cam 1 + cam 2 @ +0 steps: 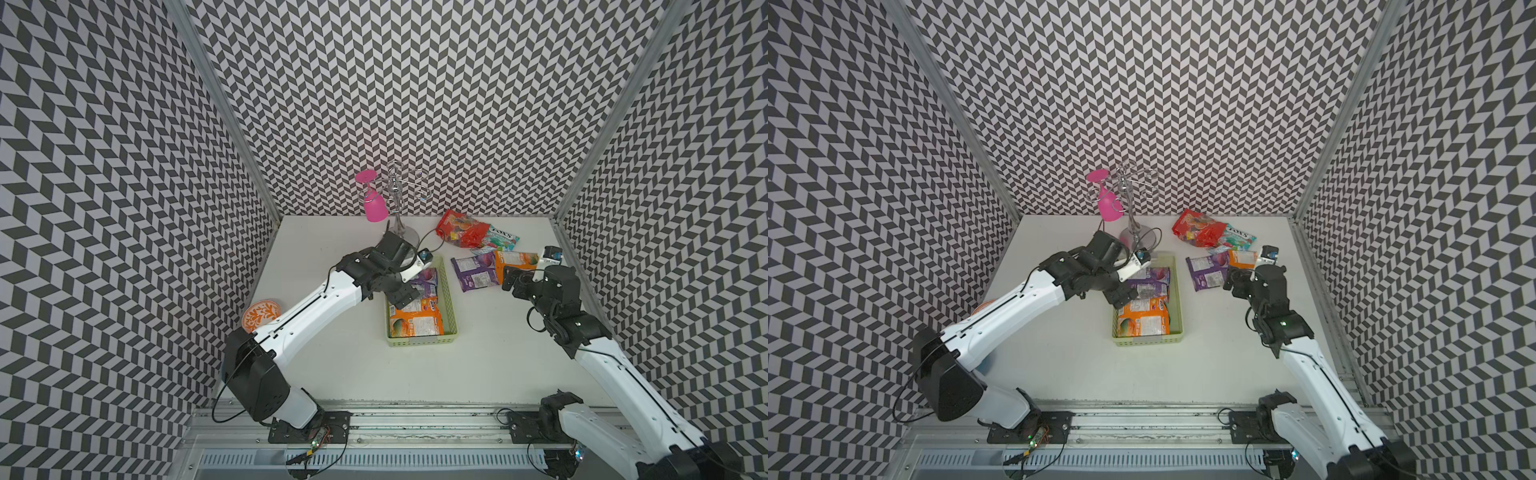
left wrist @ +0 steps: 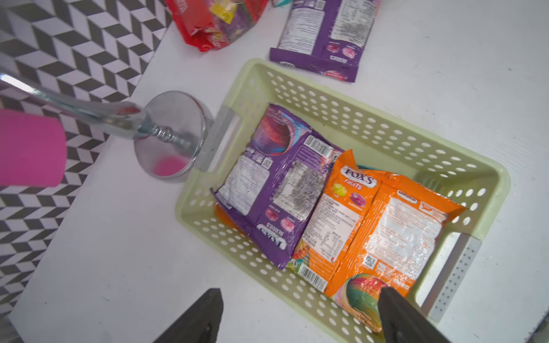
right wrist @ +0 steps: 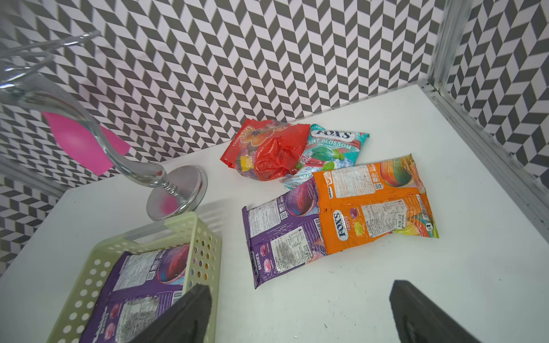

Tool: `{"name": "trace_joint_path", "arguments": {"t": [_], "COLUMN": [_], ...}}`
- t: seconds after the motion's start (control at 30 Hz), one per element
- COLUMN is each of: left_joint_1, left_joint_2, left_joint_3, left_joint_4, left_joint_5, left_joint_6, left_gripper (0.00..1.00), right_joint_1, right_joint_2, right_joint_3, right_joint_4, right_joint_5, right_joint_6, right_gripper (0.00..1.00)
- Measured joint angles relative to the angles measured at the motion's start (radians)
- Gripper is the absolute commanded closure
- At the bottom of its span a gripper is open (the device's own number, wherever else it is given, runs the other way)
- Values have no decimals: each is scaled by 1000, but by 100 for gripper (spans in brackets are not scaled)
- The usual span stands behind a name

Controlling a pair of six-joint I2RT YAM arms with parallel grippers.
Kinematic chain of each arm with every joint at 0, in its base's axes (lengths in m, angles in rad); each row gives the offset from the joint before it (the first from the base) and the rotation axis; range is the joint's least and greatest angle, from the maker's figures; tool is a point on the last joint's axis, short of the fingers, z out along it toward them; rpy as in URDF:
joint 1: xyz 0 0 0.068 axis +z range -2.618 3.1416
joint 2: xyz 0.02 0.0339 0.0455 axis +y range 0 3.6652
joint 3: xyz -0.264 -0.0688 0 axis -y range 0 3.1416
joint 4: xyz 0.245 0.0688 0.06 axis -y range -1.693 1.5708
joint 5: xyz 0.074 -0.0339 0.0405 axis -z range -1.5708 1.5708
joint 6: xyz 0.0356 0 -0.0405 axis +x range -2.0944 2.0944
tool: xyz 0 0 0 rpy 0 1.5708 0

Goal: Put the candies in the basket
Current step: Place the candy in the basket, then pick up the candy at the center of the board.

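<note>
Your left gripper (image 2: 300, 294) and right gripper (image 3: 300, 286) gaped empty. The basket (image 2: 326, 98) showed one purple bag (image 2: 273, 190), one orange bag (image 2: 386, 225) on top; four lay beside it: red bag (image 3: 267, 151), teal bag (image 3: 329, 148), loose orange bag (image 3: 374, 202), loose purple bag (image 3: 282, 237)

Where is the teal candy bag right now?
In both top views the teal bag lies near the back wall, right of the basket, partly under the red bag.

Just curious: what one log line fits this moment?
left gripper open over basket; right gripper open; purple bag, orange bags in basket; loose bags outside
</note>
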Motion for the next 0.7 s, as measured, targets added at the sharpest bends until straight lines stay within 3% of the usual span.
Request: {"name": "trace_joint_path", "arguments": {"t": [0.3, 0.47, 0.7], "left_joint_1": [235, 349, 460], "left_joint_2": [-177, -246, -295], "left_joint_3": [-59, -148, -194], "left_joint_4": [25, 51, 83], "left_joint_5": [89, 161, 254], "left_joint_6": [-22, -44, -71], "left_gripper": [4, 1, 1], "right_joint_1": [18, 110, 212], "right_joint_2": [393, 621, 816], "right_joint_3": [271, 432, 546], "right_joint_4": [-111, -190, -261], "right_joint_5": [-32, -34, -35], "right_joint_6": [24, -1, -36], "right_gripper": [26, 34, 50]}}
